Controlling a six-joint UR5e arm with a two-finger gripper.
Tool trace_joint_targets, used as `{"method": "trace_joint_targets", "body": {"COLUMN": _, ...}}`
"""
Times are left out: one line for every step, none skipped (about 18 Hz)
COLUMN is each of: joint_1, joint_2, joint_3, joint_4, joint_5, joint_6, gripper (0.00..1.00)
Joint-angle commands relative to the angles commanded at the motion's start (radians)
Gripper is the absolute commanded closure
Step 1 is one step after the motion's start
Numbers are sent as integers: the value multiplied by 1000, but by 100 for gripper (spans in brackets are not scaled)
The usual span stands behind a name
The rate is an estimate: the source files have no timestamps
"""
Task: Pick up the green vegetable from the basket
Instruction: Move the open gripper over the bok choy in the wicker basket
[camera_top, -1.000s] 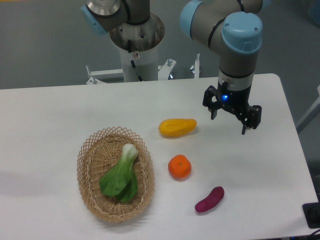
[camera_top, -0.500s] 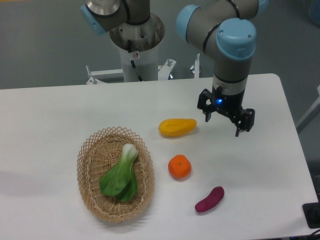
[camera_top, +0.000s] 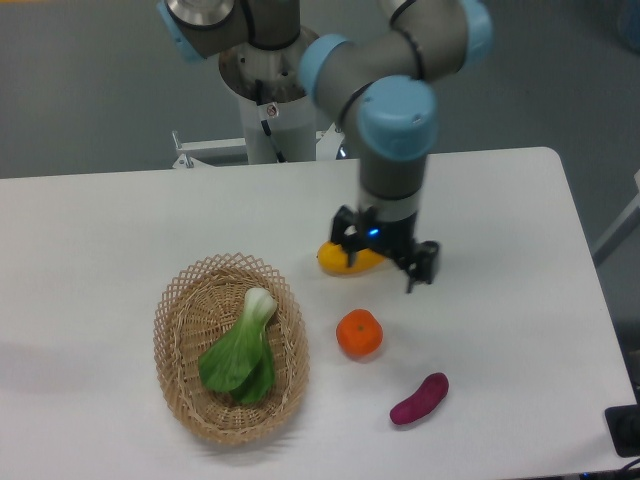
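The purple sweet potato (camera_top: 419, 398) lies on the white table (camera_top: 100, 220), nearest the camera and below the gripper (camera_top: 381, 259). The basket (camera_top: 176, 340) sits well to the lower left of the gripper and contains only the green vegetable (camera_top: 241, 353), leaves toward the camera and pale stem end pointing away. The orange (camera_top: 359, 333) rests just below the gripper. The gripper hangs with its fingers apart and empty, partly covering the yellow fruit (camera_top: 335, 260) directly behind it.
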Motion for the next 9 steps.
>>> {"method": "trace_joint_targets", "body": {"joint_1": -28, "joint_2": -2, "joint_3": -12, "joint_4": 12, "joint_5": 2, "joint_6": -32, "gripper": 0}}
{"method": "trace_joint_targets", "body": {"joint_1": -52, "joint_2": -3, "joint_3": -23, "joint_4": 29, "joint_5": 2, "joint_6": -57, "gripper": 0}}
{"method": "trace_joint_targets", "body": {"joint_1": -72, "joint_2": -3, "joint_3": -35, "joint_4": 43, "joint_5": 3, "joint_6": -72, "gripper": 0}}
{"method": "trace_joint_targets", "body": {"joint_1": -91, "joint_2": -3, "joint_3": -48, "joint_4": 54, "joint_5": 3, "joint_6": -85, "gripper": 0}}
{"method": "trace_joint_targets", "body": {"joint_1": -111, "joint_2": -11, "joint_3": -54, "joint_4": 75, "joint_5": 5, "joint_6": -94, "gripper": 0}}
{"method": "trace_joint_targets", "body": {"joint_1": -129, "joint_2": -24, "joint_3": -55, "joint_4": 87, "joint_5": 12, "joint_6": -102, "gripper": 0}}
{"method": "trace_joint_targets", "body": {"joint_1": -141, "joint_2": -41, "joint_3": -55, "joint_4": 95, "joint_5": 15, "joint_6": -109, "gripper": 0}}
{"method": "trace_joint_targets", "body": {"joint_1": -147, "joint_2": -52, "joint_3": -55, "joint_4": 104, "joint_5": 15, "joint_6": -118, "gripper": 0}}
{"method": "trace_joint_targets", "body": {"joint_1": -154, "joint_2": -58, "joint_3": -57, "joint_4": 111, "joint_5": 17, "joint_6": -122, "gripper": 0}}
